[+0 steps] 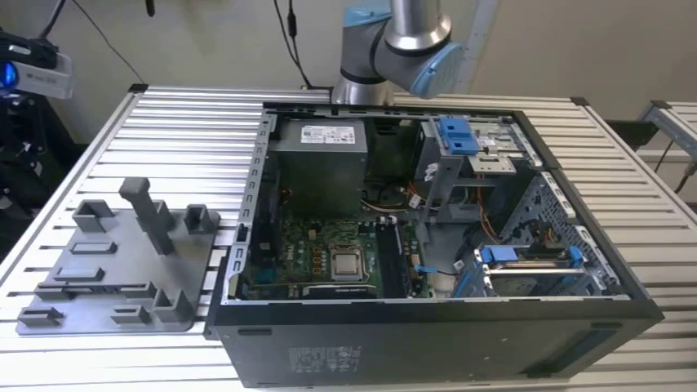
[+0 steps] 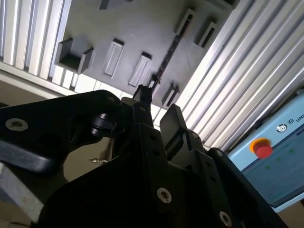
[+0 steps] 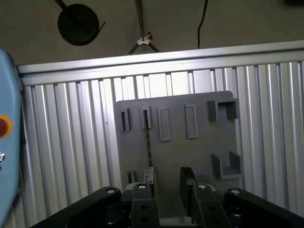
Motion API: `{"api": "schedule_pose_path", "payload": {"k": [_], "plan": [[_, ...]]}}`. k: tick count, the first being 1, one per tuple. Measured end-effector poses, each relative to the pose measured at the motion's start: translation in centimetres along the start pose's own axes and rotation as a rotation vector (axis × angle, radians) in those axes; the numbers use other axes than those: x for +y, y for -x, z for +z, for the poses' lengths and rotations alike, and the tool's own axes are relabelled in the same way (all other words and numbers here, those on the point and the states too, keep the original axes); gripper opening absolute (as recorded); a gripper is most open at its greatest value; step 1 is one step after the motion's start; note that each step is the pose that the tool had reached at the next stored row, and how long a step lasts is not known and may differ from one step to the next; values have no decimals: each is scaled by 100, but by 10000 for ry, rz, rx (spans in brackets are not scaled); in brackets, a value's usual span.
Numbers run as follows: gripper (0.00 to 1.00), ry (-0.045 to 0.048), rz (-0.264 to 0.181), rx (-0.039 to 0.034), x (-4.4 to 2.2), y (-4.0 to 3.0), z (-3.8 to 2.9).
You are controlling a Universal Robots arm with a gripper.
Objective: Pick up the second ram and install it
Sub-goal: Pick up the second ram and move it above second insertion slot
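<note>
The second ram (image 3: 148,145) is a thin dark strip standing on edge in the grey moulded tray (image 3: 199,152), held between two slotted holders. In the second wrist view the ram (image 2: 167,54) runs away from my fingertips across the tray (image 2: 137,28). My gripper (image 3: 166,178) hangs above the tray's near edge, open, with nothing between its fingers. One fingertip (image 3: 148,175) lines up with the ram's near end, and in the second wrist view the gripper (image 2: 156,104) stands the same way. The tray (image 1: 114,269) lies at the exterior view's left.
An open computer case (image 1: 610,269) lies beside the tray on the slatted aluminium table (image 1: 185,131), with a motherboard and silver processor chip (image 1: 346,263) inside. A tall post (image 1: 147,212) rises from the tray. A pale blue control box with a red button (image 2: 262,148) sits off the table.
</note>
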State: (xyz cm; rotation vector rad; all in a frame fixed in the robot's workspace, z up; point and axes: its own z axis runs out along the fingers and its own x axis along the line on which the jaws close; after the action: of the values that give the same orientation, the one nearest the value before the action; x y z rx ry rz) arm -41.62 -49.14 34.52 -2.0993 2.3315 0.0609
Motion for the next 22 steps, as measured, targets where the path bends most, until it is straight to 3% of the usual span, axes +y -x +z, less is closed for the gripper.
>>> {"api": "schedule_pose_path", "payload": {"k": [22], "plan": [[36,8,-297,10,-9,-11,365]]}}
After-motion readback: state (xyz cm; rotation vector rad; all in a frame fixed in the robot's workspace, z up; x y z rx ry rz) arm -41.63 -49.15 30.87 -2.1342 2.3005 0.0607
